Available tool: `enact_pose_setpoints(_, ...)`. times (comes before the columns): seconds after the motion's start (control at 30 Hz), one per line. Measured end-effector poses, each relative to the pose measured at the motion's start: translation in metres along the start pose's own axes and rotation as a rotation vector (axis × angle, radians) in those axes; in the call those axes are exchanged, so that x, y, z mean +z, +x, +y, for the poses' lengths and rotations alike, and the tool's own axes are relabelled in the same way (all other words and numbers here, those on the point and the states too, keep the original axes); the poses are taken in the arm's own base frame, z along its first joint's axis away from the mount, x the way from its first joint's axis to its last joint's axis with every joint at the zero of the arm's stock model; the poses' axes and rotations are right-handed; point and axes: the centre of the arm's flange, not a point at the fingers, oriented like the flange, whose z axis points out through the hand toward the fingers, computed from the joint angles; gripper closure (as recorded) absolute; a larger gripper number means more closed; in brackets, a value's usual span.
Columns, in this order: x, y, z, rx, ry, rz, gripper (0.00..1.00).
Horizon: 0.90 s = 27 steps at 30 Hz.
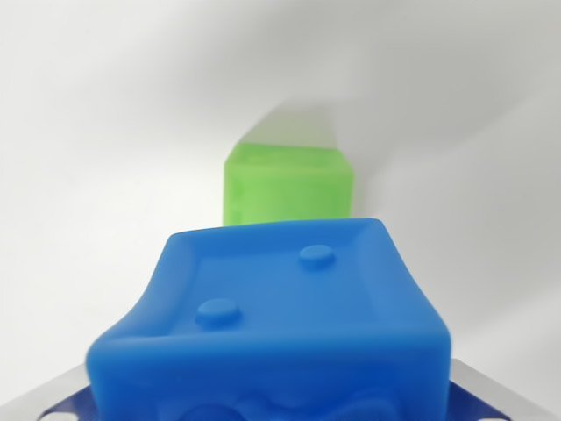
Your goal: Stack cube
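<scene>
A blue cube [280, 307] with two round studs on its recessed face fills the lower half of the wrist view, very close to the camera. Silver finger parts [53, 396] show at the bottom left and bottom right corners, pressed against the cube's sides, so my gripper [272, 408] is shut on it. Beyond the blue cube a green cube [287, 182] rests on the white surface, just left of centre. Its lower edge is hidden by the blue cube. I cannot tell the height gap between the two cubes.
A plain white tabletop [96, 132] surrounds both cubes, with a soft shadow to the right of the green cube.
</scene>
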Motion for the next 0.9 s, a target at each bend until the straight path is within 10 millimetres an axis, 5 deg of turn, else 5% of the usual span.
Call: enact_pose_setpoints(0.9,0.056,0.0,0.001,0.001,-0.001,0.0,1.0)
